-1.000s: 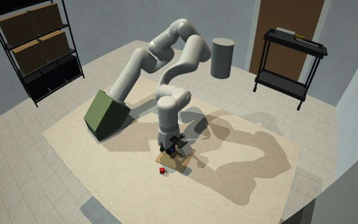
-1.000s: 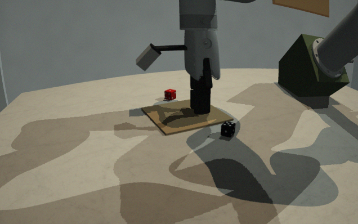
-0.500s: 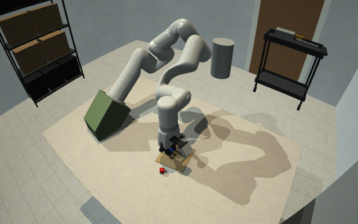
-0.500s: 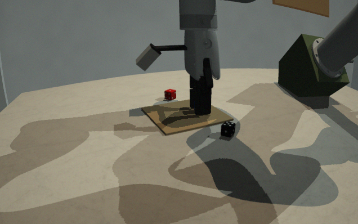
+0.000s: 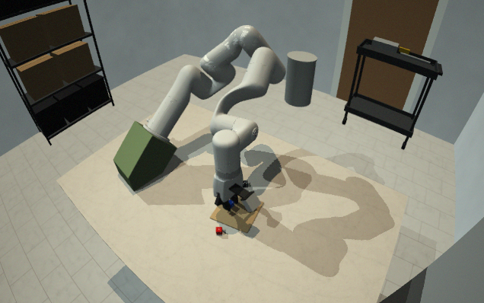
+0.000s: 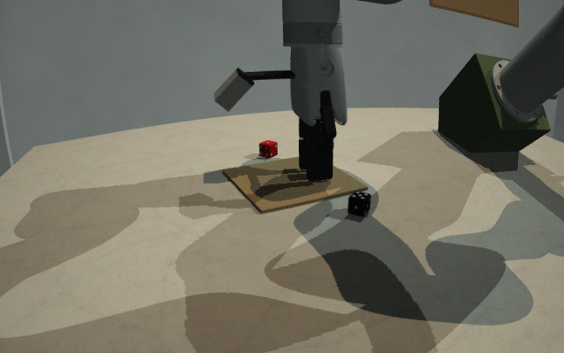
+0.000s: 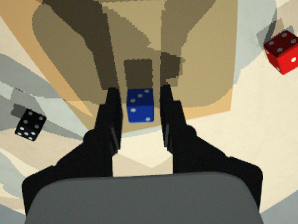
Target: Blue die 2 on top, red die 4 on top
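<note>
The blue die [image 7: 140, 106] lies on the tan mat [image 7: 147, 43], close to the mat's edge nearest the arm's base, directly between my fingers. My gripper [image 7: 140, 99] stands upright over it, low on the mat, with a thin gap on each side of the die, so it is open. In the top view the blue die [image 5: 231, 204] peeks out under the gripper [image 5: 229, 202]. In the exterior view the fingers [image 6: 316, 170] hide it. The red die [image 6: 268, 148] lies on the table just off the mat's [image 6: 293, 184] far side. The black die [image 6: 359, 203] lies on the table off the mat's right corner.
The arm's green base block [image 5: 144, 155] stands at the table's far left. A black shelf [image 5: 49, 65], a grey cylinder [image 5: 300, 78] and a black cart [image 5: 392, 87] stand on the floor, well away from the table.
</note>
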`<state>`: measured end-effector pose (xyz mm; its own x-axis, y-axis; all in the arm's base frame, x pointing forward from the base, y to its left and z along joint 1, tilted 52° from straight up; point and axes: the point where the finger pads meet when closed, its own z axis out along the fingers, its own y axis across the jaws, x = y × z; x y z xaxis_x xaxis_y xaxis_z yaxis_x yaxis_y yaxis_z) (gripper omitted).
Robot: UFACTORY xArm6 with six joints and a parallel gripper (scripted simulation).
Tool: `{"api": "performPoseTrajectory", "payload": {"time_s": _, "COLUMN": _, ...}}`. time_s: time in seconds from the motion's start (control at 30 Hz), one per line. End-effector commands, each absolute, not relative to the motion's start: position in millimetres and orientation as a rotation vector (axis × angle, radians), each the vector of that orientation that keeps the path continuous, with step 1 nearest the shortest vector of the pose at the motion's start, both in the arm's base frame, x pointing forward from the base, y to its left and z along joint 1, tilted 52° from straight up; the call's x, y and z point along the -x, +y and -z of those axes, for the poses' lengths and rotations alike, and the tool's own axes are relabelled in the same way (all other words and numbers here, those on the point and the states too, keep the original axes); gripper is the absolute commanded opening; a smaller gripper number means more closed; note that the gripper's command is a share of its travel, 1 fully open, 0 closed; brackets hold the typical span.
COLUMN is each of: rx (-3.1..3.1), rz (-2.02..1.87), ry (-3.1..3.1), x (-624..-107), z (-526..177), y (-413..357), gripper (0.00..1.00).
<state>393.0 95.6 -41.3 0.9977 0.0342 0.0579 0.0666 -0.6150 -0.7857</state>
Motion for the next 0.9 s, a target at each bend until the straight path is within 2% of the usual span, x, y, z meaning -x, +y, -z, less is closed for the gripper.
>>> {"api": "performPoseTrajectory", "payload": {"time_s": 0.0, "rx": 2.235, "rz": 0.05, "ry": -0.069, "x": -394, "z": 37, "y": 89, "gripper": 0.36}}
{"api": "performPoseTrajectory", "payload": {"time_s": 0.87, "rx": 2.235, "rz": 0.05, "ry": -0.069, "x": -393, "z": -14, "y": 24, "gripper": 0.36}}
